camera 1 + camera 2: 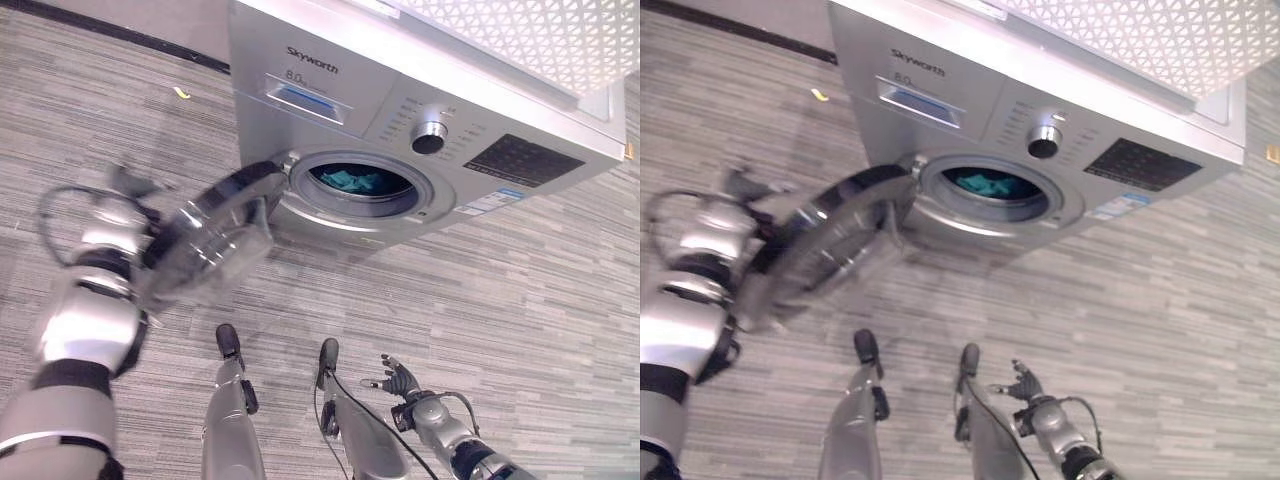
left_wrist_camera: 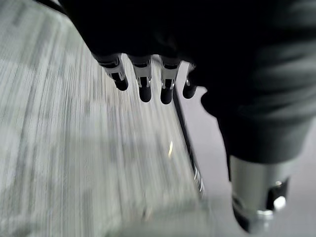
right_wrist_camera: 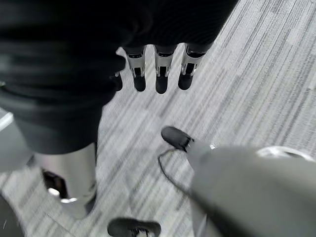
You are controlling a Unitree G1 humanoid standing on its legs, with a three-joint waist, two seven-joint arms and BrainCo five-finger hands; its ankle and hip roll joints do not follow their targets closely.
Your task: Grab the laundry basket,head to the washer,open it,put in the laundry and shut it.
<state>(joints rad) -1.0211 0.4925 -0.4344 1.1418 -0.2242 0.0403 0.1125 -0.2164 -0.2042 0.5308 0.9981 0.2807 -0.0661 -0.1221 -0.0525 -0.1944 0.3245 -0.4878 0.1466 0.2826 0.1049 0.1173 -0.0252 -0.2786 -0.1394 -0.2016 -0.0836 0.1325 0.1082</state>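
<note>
- Your left hand point(image 1: 128, 186) sits behind the open round door point(image 1: 215, 243); in its wrist view the fingers point(image 2: 143, 81) hang straight, holding nothing.
- Your right hand point(image 1: 402, 381) is low over the floor, fingers loosely spread, empty.
- Floor point(image 1: 520, 300): grey striped planks; a dark skirting line along the wall.
- One washer point(image 1: 400, 130), drum open, teal laundry point(image 1: 355, 181) inside.
- One white perforated basket point(image 1: 520, 35) on top of the washer.
</note>
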